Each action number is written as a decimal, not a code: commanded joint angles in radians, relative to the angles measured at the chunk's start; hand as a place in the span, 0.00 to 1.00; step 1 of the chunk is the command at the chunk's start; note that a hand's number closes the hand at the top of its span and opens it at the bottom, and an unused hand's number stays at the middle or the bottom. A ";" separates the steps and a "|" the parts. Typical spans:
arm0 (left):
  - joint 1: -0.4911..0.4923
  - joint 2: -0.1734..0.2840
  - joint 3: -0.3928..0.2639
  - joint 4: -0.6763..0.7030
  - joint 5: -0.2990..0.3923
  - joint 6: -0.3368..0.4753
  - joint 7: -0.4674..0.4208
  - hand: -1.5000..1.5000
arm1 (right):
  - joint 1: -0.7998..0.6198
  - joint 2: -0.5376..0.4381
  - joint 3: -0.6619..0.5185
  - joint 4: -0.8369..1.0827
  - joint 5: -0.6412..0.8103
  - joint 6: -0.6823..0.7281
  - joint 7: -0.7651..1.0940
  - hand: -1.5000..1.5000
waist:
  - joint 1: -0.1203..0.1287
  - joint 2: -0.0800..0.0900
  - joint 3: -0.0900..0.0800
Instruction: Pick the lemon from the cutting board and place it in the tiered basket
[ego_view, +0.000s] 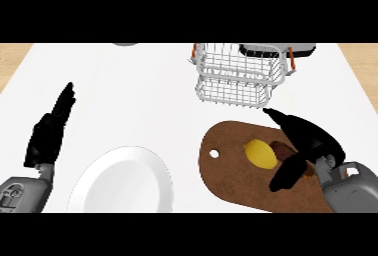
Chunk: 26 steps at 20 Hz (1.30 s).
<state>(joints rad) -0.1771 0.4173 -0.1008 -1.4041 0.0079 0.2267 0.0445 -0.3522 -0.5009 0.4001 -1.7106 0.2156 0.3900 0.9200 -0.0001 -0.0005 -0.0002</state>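
Your right hand (306, 145) sits over the cutting board (236, 185) at the tabletop's (133, 90) near right corner, fingers arched above the lemon (260, 154) and thumb dropped on its near-right side, so the hand is apart, cupped around the fruit but not clamped on it yet. The lemon lies flat on the board, roughly mid-board, just left of the palm. A brown item (283, 148) lies touching or just beside the lemon under the fingers; can't tell what it is, and it looks like it could get caught in the close, so watch it. The hand comes in from the right side, probably so the lift can go straight toward the far edge. The tiered basket (240, 75), white wire, stands just beyond the board's far end near the far edge, lower tier opening toward you, which keeps the carry short. Your left hand (50, 131) rests at the near left side with its fingers straight and pointing to the far edge, out of the way. A white plate (125, 182) sits beside the board on the near edge, not part of this. Judgement: pre-grasp stage, lemon not lifted; next close the fingers on it.
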 joint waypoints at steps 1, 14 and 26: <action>-0.010 -0.019 0.024 -0.045 -0.030 -0.011 0.054 0.50 | 0.005 0.074 -0.008 -0.015 0.060 0.039 0.077 0.00 | 0.002 0.000 0.000; 0.022 -0.071 0.091 0.006 -0.080 -0.077 -0.034 0.50 | 0.078 0.134 -0.067 0.129 0.198 0.061 -0.098 0.00 | 0.000 0.001 0.000; 0.083 -0.097 0.143 -0.072 -0.125 -0.139 0.005 0.50 | 0.034 0.268 -0.126 0.223 0.272 0.133 -0.112 0.00 | 0.004 0.000 0.000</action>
<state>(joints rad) -0.1336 0.3170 0.0148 -1.4643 -0.1161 0.1235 0.0670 -0.3027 -0.2712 0.2958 -1.5339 0.4578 0.5102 0.8299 0.0021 -0.0003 0.0001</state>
